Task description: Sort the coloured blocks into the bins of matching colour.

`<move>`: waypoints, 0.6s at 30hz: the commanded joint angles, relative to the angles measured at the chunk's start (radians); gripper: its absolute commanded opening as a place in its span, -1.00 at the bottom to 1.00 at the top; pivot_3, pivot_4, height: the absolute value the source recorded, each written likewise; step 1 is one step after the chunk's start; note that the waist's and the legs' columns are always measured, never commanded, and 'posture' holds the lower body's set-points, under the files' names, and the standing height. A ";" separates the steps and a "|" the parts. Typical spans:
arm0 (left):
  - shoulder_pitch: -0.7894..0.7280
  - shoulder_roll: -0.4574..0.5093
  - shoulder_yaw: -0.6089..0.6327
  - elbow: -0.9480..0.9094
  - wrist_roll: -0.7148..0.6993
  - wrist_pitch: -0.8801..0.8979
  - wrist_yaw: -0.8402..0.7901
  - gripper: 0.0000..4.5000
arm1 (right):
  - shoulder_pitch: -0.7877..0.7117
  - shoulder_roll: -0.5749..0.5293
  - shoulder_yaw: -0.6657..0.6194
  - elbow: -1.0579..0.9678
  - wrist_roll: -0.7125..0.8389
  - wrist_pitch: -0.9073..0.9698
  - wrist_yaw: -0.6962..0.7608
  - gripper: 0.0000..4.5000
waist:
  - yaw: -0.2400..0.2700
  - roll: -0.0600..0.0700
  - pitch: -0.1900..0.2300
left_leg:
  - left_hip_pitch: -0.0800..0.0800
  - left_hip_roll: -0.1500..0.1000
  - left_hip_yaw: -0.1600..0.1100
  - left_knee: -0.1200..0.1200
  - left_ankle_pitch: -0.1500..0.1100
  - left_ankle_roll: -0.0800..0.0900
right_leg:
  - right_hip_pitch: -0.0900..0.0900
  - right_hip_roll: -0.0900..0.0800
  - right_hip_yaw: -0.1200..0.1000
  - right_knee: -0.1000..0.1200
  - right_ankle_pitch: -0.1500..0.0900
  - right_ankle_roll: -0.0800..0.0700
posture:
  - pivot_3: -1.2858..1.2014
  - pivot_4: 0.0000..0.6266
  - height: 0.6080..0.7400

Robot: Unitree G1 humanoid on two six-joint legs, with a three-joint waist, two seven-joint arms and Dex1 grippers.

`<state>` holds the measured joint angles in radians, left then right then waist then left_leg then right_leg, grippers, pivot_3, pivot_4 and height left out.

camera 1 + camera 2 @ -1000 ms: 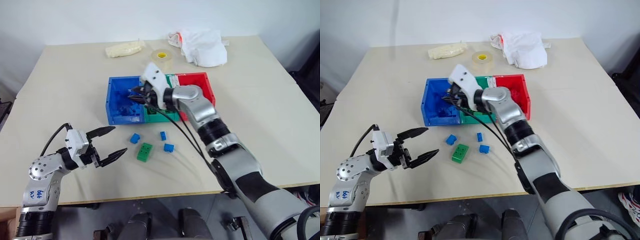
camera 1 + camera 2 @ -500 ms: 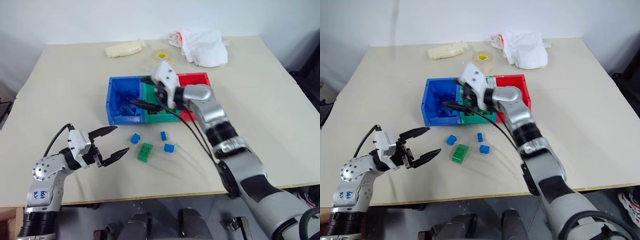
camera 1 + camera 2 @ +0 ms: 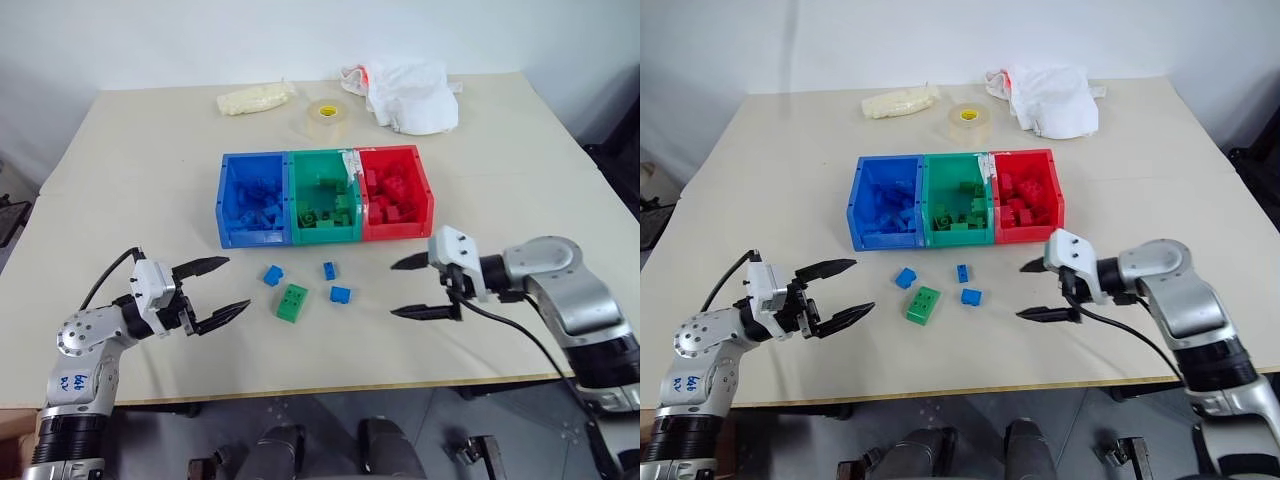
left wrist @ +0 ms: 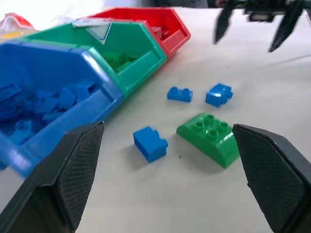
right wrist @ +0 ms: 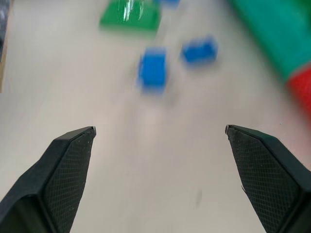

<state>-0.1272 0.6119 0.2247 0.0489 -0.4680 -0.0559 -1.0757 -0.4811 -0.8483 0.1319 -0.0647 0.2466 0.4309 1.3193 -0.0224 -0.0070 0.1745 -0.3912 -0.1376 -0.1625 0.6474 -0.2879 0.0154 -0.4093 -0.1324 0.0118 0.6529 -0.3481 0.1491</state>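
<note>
Three joined bins stand mid-table: blue bin (image 3: pixel 255 238), green bin (image 3: pixel 325 236) and red bin (image 3: pixel 398 230), each with several blocks inside. In front of them lie three loose blue blocks (image 3: pixel 271 275), (image 3: pixel 328 270), (image 3: pixel 340 295) and one green block (image 3: pixel 291 303). My left gripper (image 3: pixel 238 283) hovers open to their left, pointing at them; the left wrist view shows the green block (image 4: pixel 210 137) between its fingers. My right gripper (image 3: pixel 392 290) is open to the right of the blocks, empty, pointing left at them.
A clear tape roll (image 3: pixel 324 118), a white cloth with red trim (image 3: pixel 405 80) and a pale wrapped packet (image 3: pixel 257 97) lie at the table's far side. The table's front edge (image 3: pixel 330 388) runs close below both grippers.
My right arm has pulled away from above the blue and green bins, swinging right and down toward the front, and its jaws have spread wide. The left gripper has stayed put.
</note>
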 commanded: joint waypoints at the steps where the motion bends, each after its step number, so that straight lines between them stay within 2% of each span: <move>1: 0.009 0.017 0.026 -0.019 -0.017 -0.011 -0.011 1.00 | 0.014 -0.043 -0.036 -0.048 0.010 0.001 -0.003 0.99 | -0.001 0.000 0.000 | 0.000 0.000 0.001 0.000 0.000 0.000 | 0.000 0.000 0.001 0.000 0.000 0.000 | 0.03 -0.52 1.00; 4: 0.015 0.019 0.030 -0.023 -0.020 -0.011 -0.017 1.00 | -0.014 0.001 -0.008 -0.062 0.014 0.020 -0.042 0.99 | -0.004 0.000 0.000 | 0.000 0.001 0.002 -0.001 0.000 0.000 | 0.000 0.000 0.001 0.000 0.000 0.000 | 0.03 -0.52 1.00; 8: 0.009 -0.023 0.068 -0.033 -0.101 -0.026 -0.034 1.00 | -0.064 0.121 0.054 -0.053 0.003 0.032 -0.099 0.99 | -0.005 0.000 0.000 | 0.001 0.002 0.003 -0.001 0.000 0.000 | -0.001 0.001 0.002 0.000 0.000 -0.001 | 0.03 -0.52 1.00; 14: 0.059 -0.021 0.078 -0.086 -0.113 -0.019 -0.038 1.00 | -0.130 0.281 0.171 0.041 -0.055 0.006 -0.153 0.99 | -0.001 0.000 0.000 | 0.001 0.001 0.003 0.000 -0.001 0.001 | 0.000 0.000 0.002 0.000 0.001 0.000 | 0.03 -0.52 1.00; 18: 0.109 -0.010 0.085 -0.123 -0.123 -0.011 -0.049 1.00 | -0.160 0.333 0.217 0.108 -0.095 -0.035 -0.159 0.99 | -0.003 0.000 0.000 | 0.001 0.001 0.003 0.000 -0.001 0.001 | -0.001 0.001 0.002 0.000 0.001 0.000 | 0.03 -0.52 1.00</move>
<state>-0.0375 0.5906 0.2800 -0.0358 -0.5650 -0.0650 -1.1134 -0.6239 -0.5219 0.3508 0.0381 0.1609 0.4255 1.1640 -0.0249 -0.0074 0.1742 -0.3903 -0.1364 -0.1597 0.6471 -0.2894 0.0160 -0.4103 -0.1318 0.0131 0.6533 -0.3472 0.1492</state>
